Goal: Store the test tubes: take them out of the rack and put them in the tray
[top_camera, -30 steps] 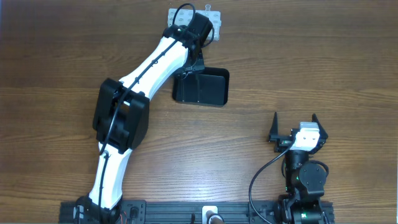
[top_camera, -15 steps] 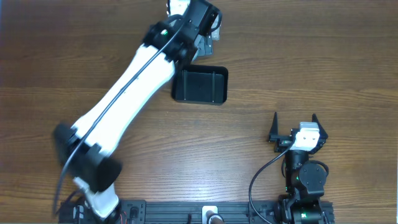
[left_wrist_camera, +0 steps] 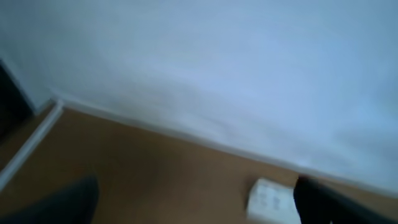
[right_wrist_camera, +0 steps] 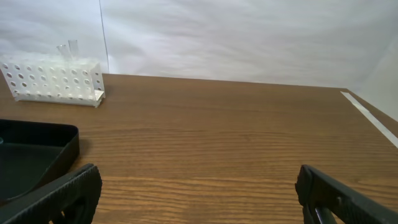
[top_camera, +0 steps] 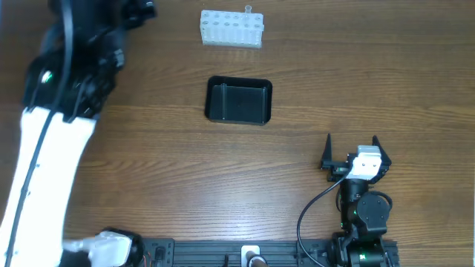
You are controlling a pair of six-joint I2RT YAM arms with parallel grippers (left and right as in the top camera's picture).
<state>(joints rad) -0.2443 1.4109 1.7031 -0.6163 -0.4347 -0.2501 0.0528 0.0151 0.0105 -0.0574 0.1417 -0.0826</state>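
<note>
The white test tube rack (top_camera: 231, 28) stands at the far side of the counter (top_camera: 386, 81). The black tray (top_camera: 239, 80) lies near it on the side facing the arms, probably so that a lifted tube needs only a short carry. One clear test tube (top_camera: 248, 10) stands upright at the rack's right end, and the right wrist view suggests a second one just beside it. A thin line on the tray's floor could be a tube lying flat or a moulded ridge; it cannot be told which.

The left arm rises high at the left of the top view, well apart from both rack and tray. Its left tool (left_wrist_camera: 196, 208) is spread wide with nothing between the fingers. Its camera looks across the counter toward the wall, with a small white block, likely the rack, low in the view. The next pick probably calls for a descent over the rack's right end.

The right tool (top_camera: 350, 150) sits close to its base, spread and empty, facing the rack from afar. It is presumably kept there to leave the working area free.
</note>
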